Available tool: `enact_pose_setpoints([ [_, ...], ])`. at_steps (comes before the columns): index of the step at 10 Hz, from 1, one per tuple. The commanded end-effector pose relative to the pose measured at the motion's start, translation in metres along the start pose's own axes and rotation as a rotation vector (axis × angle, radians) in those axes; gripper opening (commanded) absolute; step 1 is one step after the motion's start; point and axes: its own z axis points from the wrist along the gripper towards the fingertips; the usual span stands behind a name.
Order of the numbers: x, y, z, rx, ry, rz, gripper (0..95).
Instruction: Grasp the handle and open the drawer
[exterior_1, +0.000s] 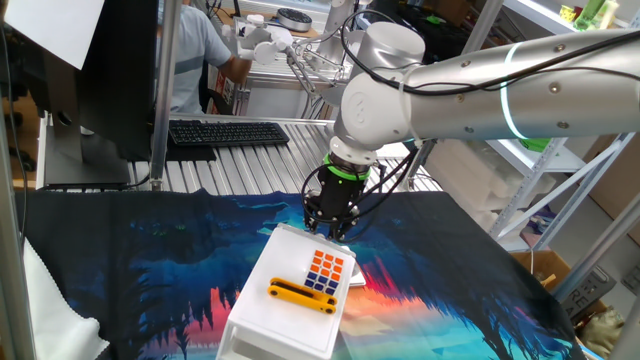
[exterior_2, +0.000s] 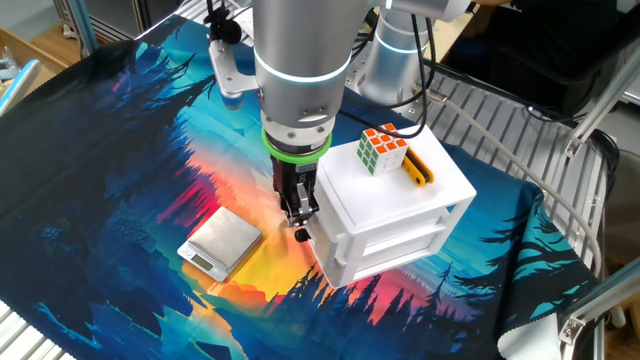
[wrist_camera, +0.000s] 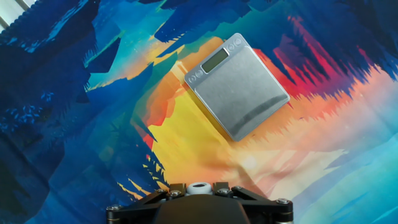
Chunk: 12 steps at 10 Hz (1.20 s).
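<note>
The white boxy cabinet (exterior_2: 395, 185) stands on the printed cloth. Its drawer (exterior_2: 382, 226) looks pushed in, flush with the cabinet. My gripper (exterior_2: 297, 218) points down at the cabinet's left end face. In the hand view the gripper (wrist_camera: 199, 190) has a small white round handle (wrist_camera: 199, 185) between its two dark fingers, which sit tight against it on both sides. In one fixed view the gripper (exterior_1: 330, 222) is at the cabinet's far end (exterior_1: 290, 300). The drawer front itself is not wholly hidden behind my fingers.
An orange-and-blue tiled cube (exterior_2: 382, 148) and a yellow bar (exterior_2: 417, 166) lie on the cabinet top. A flat silver scale (exterior_2: 222, 243) lies on the cloth just left of my gripper; it also shows in the hand view (wrist_camera: 239, 86). A keyboard (exterior_1: 228, 131) lies behind the cloth.
</note>
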Motion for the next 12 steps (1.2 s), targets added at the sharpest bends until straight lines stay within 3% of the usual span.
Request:
enact_pose_setpoints([
  [1,0.0,0.0,0.0,-0.001,-0.003,0.0,0.0],
  [12,-0.014,-0.001,-0.003,-0.004,-0.004,-0.004,0.0],
])
